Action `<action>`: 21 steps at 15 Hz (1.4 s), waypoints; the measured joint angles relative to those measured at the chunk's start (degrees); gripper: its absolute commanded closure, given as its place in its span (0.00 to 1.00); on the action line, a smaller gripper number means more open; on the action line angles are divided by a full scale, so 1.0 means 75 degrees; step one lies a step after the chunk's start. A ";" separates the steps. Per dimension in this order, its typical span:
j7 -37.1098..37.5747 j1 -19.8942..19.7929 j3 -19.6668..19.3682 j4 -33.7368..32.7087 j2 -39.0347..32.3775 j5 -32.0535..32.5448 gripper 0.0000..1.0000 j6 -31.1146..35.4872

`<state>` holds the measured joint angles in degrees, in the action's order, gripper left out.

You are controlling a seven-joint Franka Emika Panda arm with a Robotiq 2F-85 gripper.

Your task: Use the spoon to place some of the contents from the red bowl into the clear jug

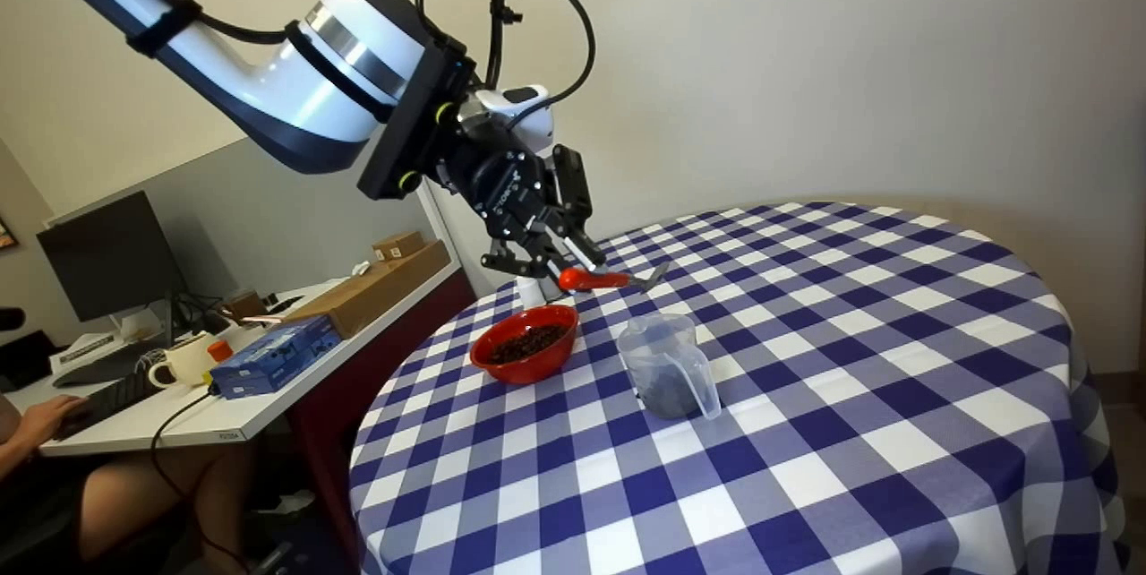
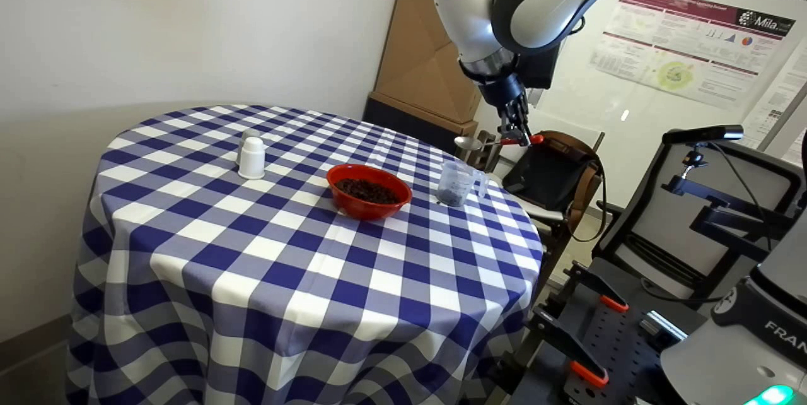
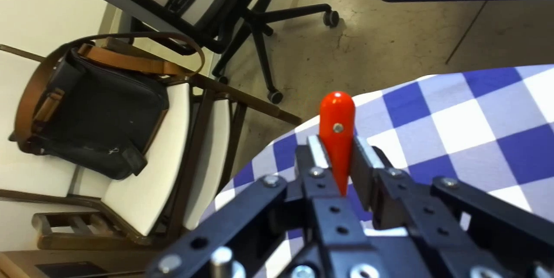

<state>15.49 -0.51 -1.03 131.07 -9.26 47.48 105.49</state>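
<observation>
My gripper (image 1: 577, 263) is shut on the red handle of the spoon (image 1: 602, 280), which also shows in an exterior view (image 2: 468, 142). The spoon is held roughly level above the clear jug (image 1: 658, 356), its metal head looking bare. In the wrist view the handle (image 3: 337, 115) stands between the fingertips (image 3: 342, 152); the head is hidden there. The jug (image 2: 455, 181) stands upright, with something dark in its lower part. The red bowl (image 1: 537, 369), also seen in an exterior view (image 2: 365, 210), holds the dark loose contents (image 2: 369, 191). Bowl and jug are out of the wrist view.
A white shaker stands beyond the bowl. The round table has a checked cloth (image 2: 252, 234), whose edge (image 3: 303, 126) lies under the gripper in the wrist view. A chair with a black bag (image 3: 95, 109) stands beside the table. A desk (image 1: 224, 414) is close by.
</observation>
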 measured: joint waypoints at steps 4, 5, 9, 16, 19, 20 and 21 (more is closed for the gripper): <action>-0.0416 0.0155 0.0342 -0.0247 0.0126 -0.1147 0.95 0.0281; -0.0487 0.0228 0.0432 -0.0355 0.0147 -0.1411 0.95 0.0362; -0.0742 0.0575 0.0736 -0.0792 0.0094 -0.2434 0.95 0.0556; -0.1006 0.0755 0.0824 -0.1341 -0.0621 -0.3551 0.95 0.0560; -0.1024 0.0754 0.0792 -0.1485 -0.0972 -0.3723 0.95 0.0558; -0.1026 0.0754 0.0787 -0.1522 -0.1084 -0.3744 0.95 0.0558; -0.1032 0.0754 0.0786 -0.1567 -0.1193 -0.3761 0.95 0.0558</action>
<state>7.75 5.14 4.86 119.32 -18.21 19.27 109.68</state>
